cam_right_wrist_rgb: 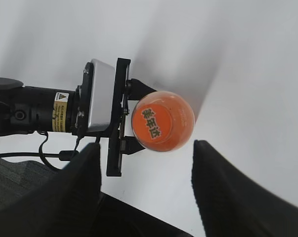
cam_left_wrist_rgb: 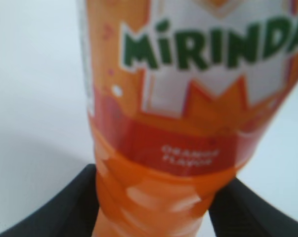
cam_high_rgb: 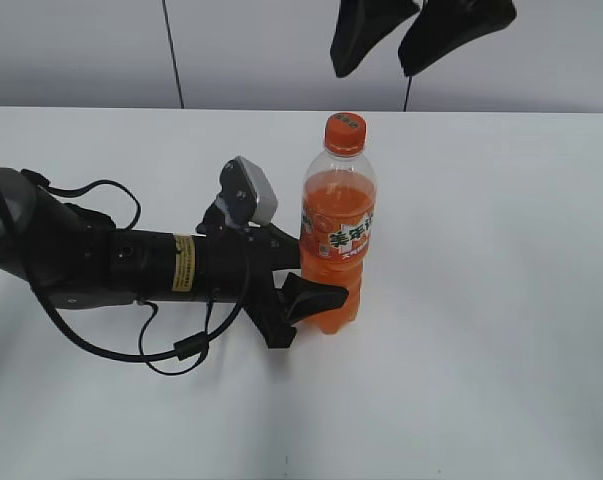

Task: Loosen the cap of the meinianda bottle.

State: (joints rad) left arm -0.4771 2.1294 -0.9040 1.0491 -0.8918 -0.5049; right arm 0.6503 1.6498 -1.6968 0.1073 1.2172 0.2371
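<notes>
The meinianda bottle (cam_high_rgb: 338,230) stands upright on the white table, full of orange liquid, with its orange cap (cam_high_rgb: 345,133) on. My left gripper (cam_high_rgb: 316,275) reaches in from the left and is shut on the bottle's lower body. In the left wrist view the bottle (cam_left_wrist_rgb: 188,123) fills the frame, with the left gripper's (cam_left_wrist_rgb: 153,207) black fingers against both its sides. My right gripper (cam_high_rgb: 375,68) hangs open high above the cap. In the right wrist view the right gripper's (cam_right_wrist_rgb: 146,158) fingers are spread wide, with the cap (cam_right_wrist_rgb: 152,122) seen from above, far below them.
The left arm (cam_high_rgb: 131,262) with its cables lies low across the left of the table, its grey wrist camera (cam_high_rgb: 249,190) beside the bottle. A white wall (cam_high_rgb: 281,50) stands behind the table's far edge.
</notes>
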